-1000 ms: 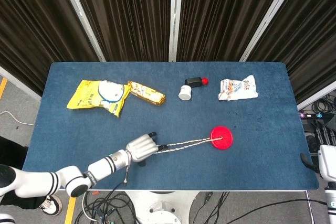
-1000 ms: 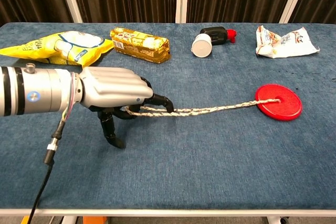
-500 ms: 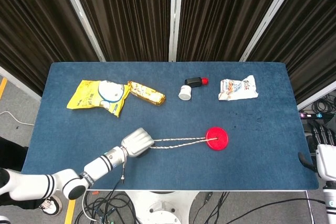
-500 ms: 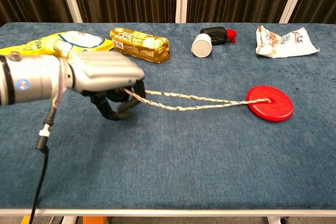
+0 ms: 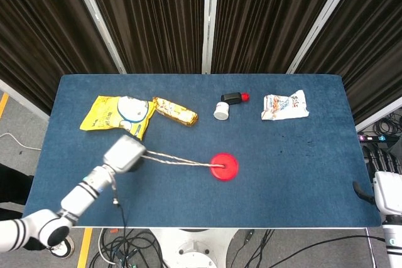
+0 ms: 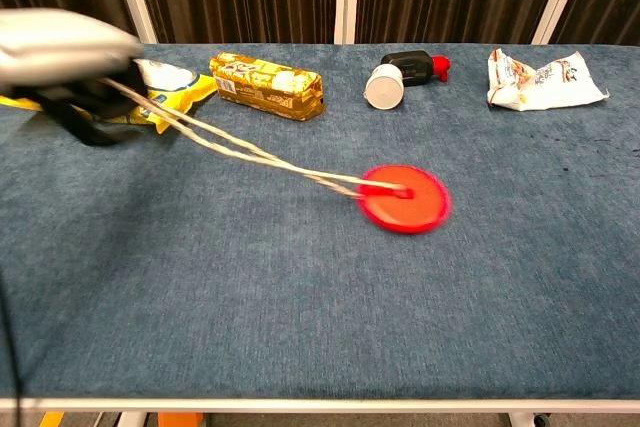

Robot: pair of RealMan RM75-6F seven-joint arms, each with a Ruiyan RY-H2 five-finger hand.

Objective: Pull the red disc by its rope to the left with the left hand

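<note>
— Where's it got to, can you see from there?

— It's in the middle of the pull, I'd say. The left hand (image 5: 126, 152) is up off the tabletop (image 5: 301, 174) near the left side, just in front of the yellow snack bag (image 5: 117, 113), and it's clenched around the end of the rope (image 5: 176, 160). The rope runs taut from the hand down to the red disc (image 5: 224, 167).

— And the disc itself?

— Lying flat roughly in the middle of the tabletop, in front of the little white cup (image 5: 220, 111) and the black bottle (image 5: 233, 98), well apart from both. In the chest view the disc (image 6: 404, 198) looks a bit smeared, which I'd take for it sliding.

— So is it done?

— Hard to call. The disc sits about centre, not on the left side, so I'd guess there's more to drag. The next move, to my eye, wants the hand carried further left with the grip kept firm and the rope low, so the disc slides flat and doesn't tip up on its edge.

— Anything in the way?

— The gold wrapped bar (image 5: 175, 110) and the snack bag lie behind the rope's line, near the hand. A pull angled backwards could bring the rope or hand across them.

— The other hand?

— I can see the right hand only in the head view, at the right edge.
</note>
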